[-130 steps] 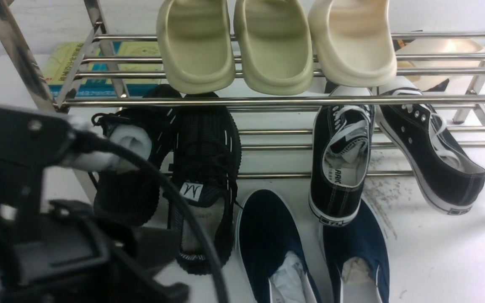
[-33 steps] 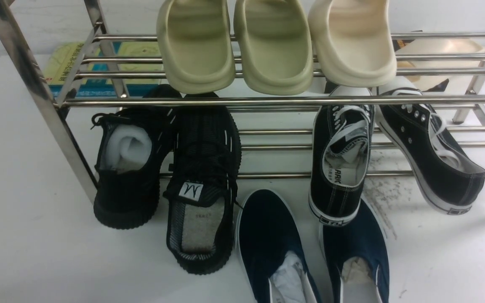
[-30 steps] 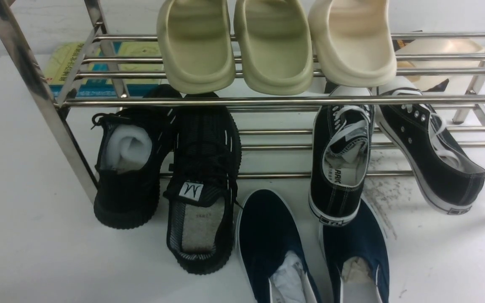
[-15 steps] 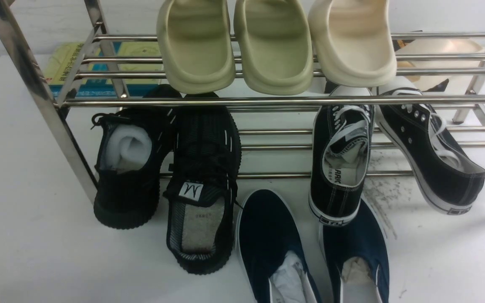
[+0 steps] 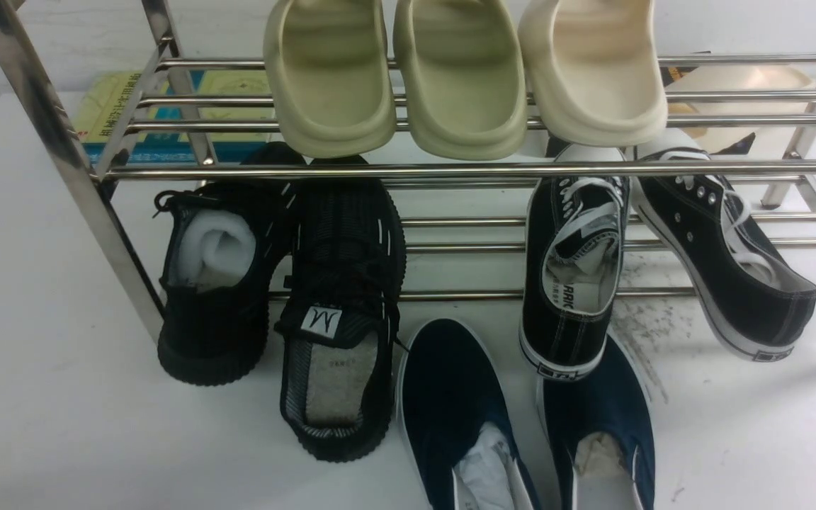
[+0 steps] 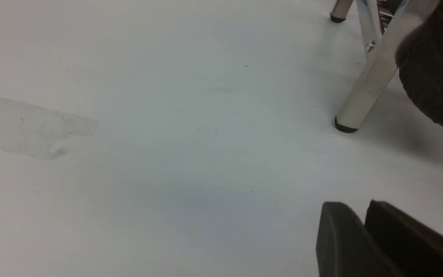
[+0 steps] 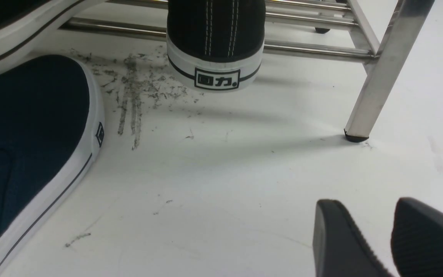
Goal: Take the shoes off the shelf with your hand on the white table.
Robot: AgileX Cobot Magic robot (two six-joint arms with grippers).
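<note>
White table (image 5: 47, 397) bare beside shelf (image 5: 68, 156) leg

Navy-blue slip-on shoes (image 5: 465, 404) with white soles, black knit sneakers (image 5: 341, 283), black canvas sneakers (image 5: 574, 262) with white laces, pale olive and cream slides (image 5: 461, 78), shiny steel shelf (image 5: 450, 170), white desk (image 5: 47, 397) with grey scuffs.

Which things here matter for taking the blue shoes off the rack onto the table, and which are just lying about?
Part of the job:
- navy slip-on shoes, both already on the table
- steel shelf
- white table
- left gripper
- right gripper

Just lying about:
- black knit sneakers
- black lace-up sneakers
- beige slides
- yellow and blue box
</note>
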